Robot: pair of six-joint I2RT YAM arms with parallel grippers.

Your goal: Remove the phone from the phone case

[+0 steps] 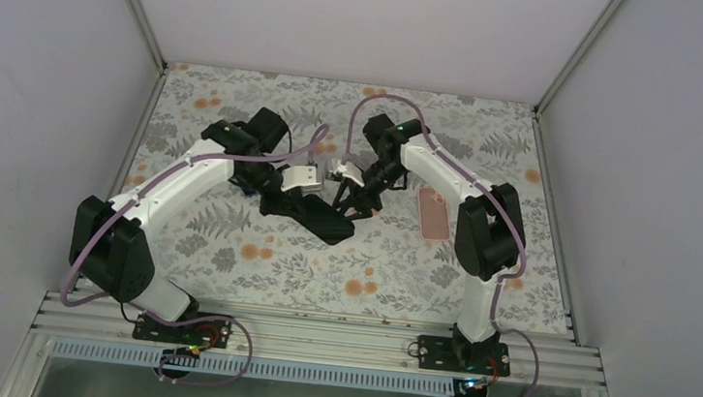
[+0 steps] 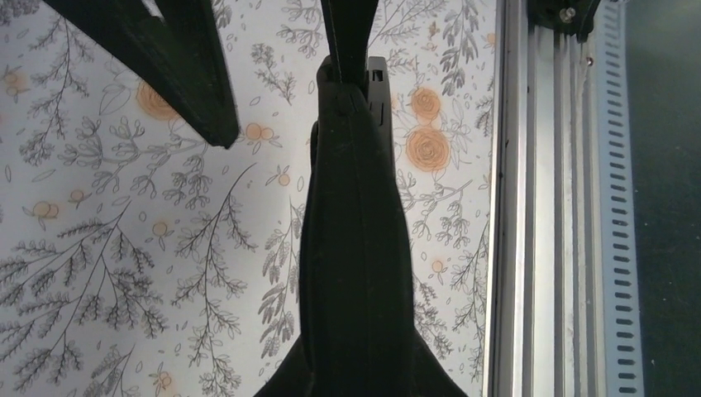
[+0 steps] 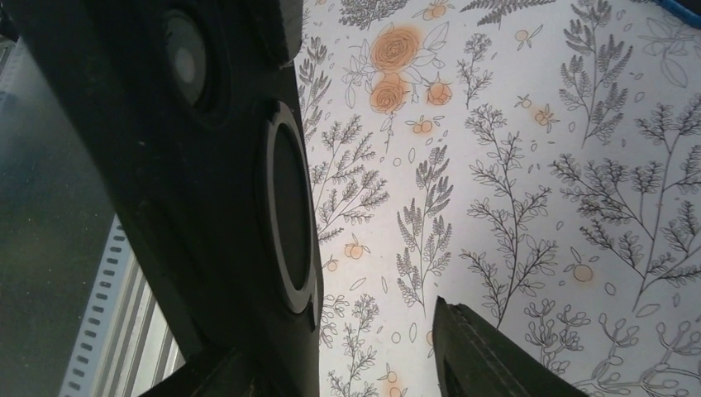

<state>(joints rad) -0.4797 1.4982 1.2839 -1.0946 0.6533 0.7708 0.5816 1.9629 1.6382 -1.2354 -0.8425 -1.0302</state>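
Top external view: phone case, phone probably still inside, is held off the worktop, clamped in left claw; right claw, parted, is placed astride its end for prying.

A floral table cover — grey sprigs, orange blooms — meets an aluminium rail at its near edge.

Left wrist view: phone edge-on, and we lose its lower end past the 6 o'clock edge. Right wrist view: phone cropped at 12 and 6 o'clock, near side blurred. The right gripper shows one finger, cut off at 6 o'clock; we cannot make out the other. Top view: phone case too small for detail, and the left gripper fingertips are lost against the dark phone.
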